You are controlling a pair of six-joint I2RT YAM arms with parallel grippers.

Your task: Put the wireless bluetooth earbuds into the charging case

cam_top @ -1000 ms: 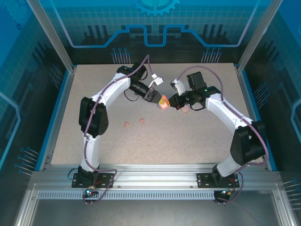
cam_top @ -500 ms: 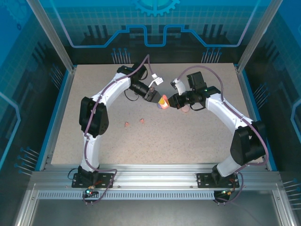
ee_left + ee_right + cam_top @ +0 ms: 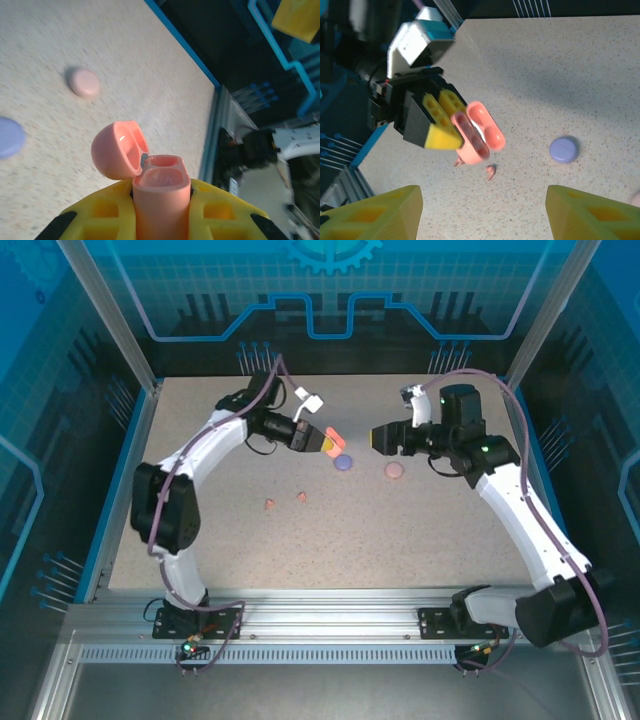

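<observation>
My left gripper (image 3: 322,443) is shut on a coral-orange charging case (image 3: 334,444) and holds it above the table. Its lid (image 3: 117,150) is flipped open and both sockets (image 3: 161,176) look empty. In the right wrist view the case (image 3: 477,131) sticks out of the left gripper's yellow fingers (image 3: 440,125). Two coral earbuds (image 3: 269,503) (image 3: 301,497) lie on the table below and left of it; one earbud (image 3: 491,171) shows clearly, the other (image 3: 456,162) peeks from under the case. My right gripper (image 3: 383,438) is open and empty, to the right of the case.
A closed purple case (image 3: 343,462) and a closed pale pink case (image 3: 394,470) lie on the speckled table (image 3: 330,540) between the grippers. The blue table rim (image 3: 115,490) and aluminium frame enclose the work area.
The right gripper let go of the case, opened and drew back to the right. The left gripper carried the open case a little left and back. The purple case now shows.
</observation>
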